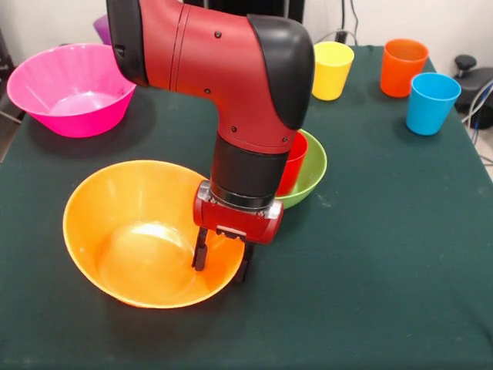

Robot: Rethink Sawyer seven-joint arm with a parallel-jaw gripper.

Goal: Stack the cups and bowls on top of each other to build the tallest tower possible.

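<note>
The large yellow-orange bowl [139, 231] is sitting upright on the green desk [385, 293], and it is the landmark here. The gripper [223, 260] is hanging over its rim on the side nearest the green bowl, with the fingers [199, 256] parted – one inside the wall, one outside it – so they are straddling the rim but not yet clenched on it, as far as the front view is showing.

The risk, as I judge it, is coming from that glossy, sloping wall: a pinch on one edge of a wide bowl could be letting it swing or slip when lifted, and a tilting bowl would be knocking the partial tower just beyond the arm.

That tower is the green bowl [312, 166] with a red cup [293, 162] standing in it, just beside the yellow-orange bowl and partly hidden by the arm. Farther off, the pink bowl [71, 89] is resting well apart, and the yellow cup [332, 69], orange cup [403, 67] and blue cup [431, 102] are standing beyond the green bowl – a purple edge is peeking out behind the arm
</note>
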